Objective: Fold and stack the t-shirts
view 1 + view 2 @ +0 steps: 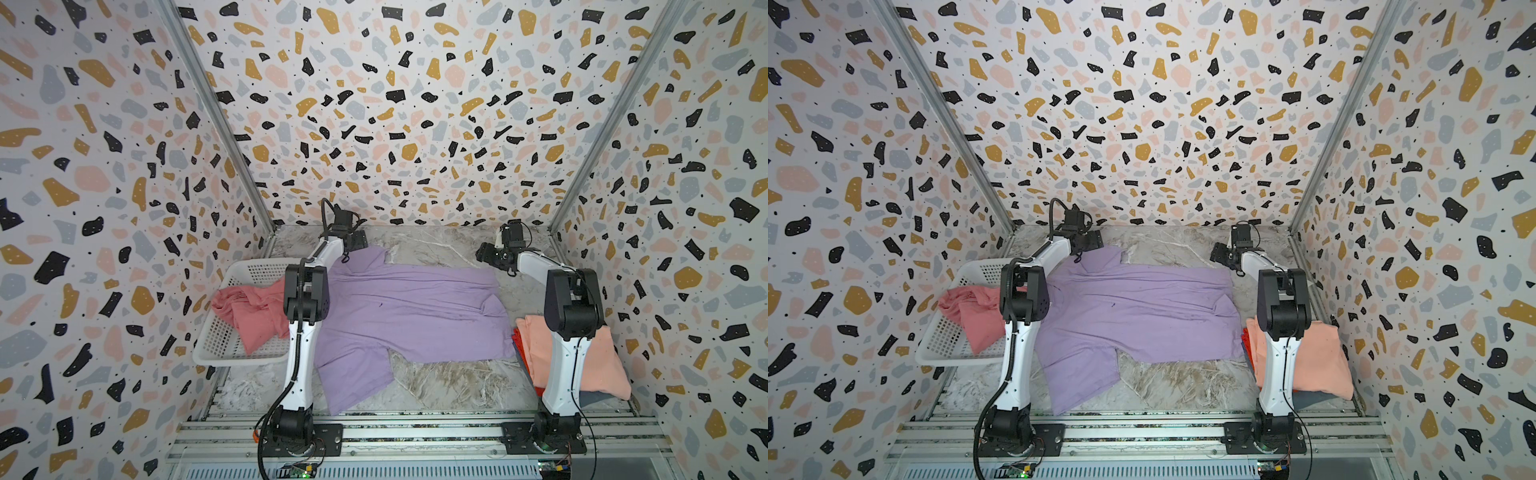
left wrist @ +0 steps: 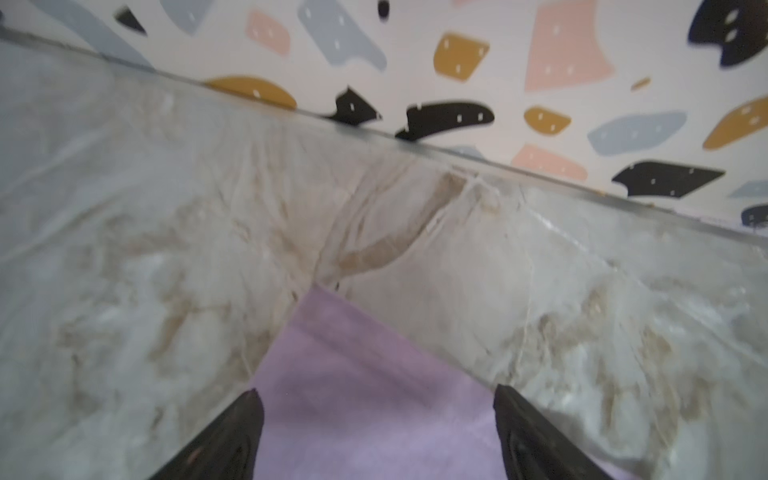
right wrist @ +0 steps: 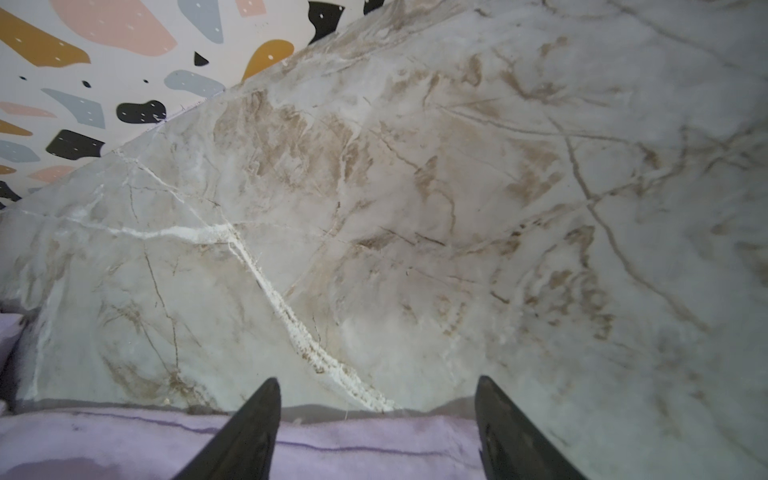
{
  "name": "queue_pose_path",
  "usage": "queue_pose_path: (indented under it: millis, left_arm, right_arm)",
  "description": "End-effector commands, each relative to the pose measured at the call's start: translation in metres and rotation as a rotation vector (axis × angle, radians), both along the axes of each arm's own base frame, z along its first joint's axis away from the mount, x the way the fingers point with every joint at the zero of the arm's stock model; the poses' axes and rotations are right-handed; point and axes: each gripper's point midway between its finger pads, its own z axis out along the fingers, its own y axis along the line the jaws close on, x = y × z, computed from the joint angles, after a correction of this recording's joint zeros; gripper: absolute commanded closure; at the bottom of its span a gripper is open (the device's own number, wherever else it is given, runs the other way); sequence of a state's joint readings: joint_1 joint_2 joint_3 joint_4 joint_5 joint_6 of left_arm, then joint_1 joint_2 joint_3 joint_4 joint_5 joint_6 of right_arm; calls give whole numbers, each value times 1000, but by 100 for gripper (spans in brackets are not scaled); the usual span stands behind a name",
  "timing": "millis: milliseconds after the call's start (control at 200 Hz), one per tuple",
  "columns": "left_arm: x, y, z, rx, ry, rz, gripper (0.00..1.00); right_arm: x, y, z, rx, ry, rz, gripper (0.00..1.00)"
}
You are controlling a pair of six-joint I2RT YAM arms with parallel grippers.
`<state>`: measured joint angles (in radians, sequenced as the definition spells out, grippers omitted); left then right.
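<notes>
Your two top views sit high over the near edge, above the arm bases (image 1: pixel 291 432), looking down and forward to the back wall (image 1: pixel 395 124). Both take in the whole marble table (image 1: pixel 449 382); nearly the same field, shifted slightly sideways. Your left wrist camera rides low and close, facing along the table to the wall's foot, over a corner of the lilac t-shirt (image 2: pixel 365 395). Your right wrist camera tilts down at the marble, very near; it shares that shirt's edge, probably the far one.
</notes>
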<state>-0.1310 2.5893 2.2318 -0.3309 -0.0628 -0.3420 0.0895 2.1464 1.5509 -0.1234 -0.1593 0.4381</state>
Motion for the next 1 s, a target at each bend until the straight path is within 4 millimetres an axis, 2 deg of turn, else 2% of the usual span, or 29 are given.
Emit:
queue_pose_path:
  millis: [0,190,265,360,556,641,766,806,871,996]
  left_arm:
    - [16,18,2,40,-69,101,13]
    - [26,22,-17,26,-83,151,14]
    - [26,21,-27,21,-58,153,19]
    - [18,22,-40,19,-9,166,36]
    - [-12,25,-63,59,100,190,69]
    - [-17,27,-63,62,105,192,85]
    - [-14,27,-53,62,83,186,94]
    - [-13,26,-50,60,75,182,100]
    - [-10,23,-47,43,63,179,100]
    - [-8,18,-47,27,68,155,100]
  right_arm:
    - [-18,6,-8,-9,74,-4,26]
    - [-21,5,-14,-31,113,-10,26]
    - [-18,1,-16,-47,116,-24,26]
    - [-14,-3,-16,-53,112,-41,26]
    - [1,-10,-14,-51,78,-69,26]
    - [5,-13,-19,-81,101,-74,27]
    - [-2,-22,-19,-187,137,-115,28]
    - [-4,-23,-17,-201,134,-116,28]
    - [-8,-27,-15,-206,141,-115,27]
    - [-19,-35,-26,-236,212,-140,29]
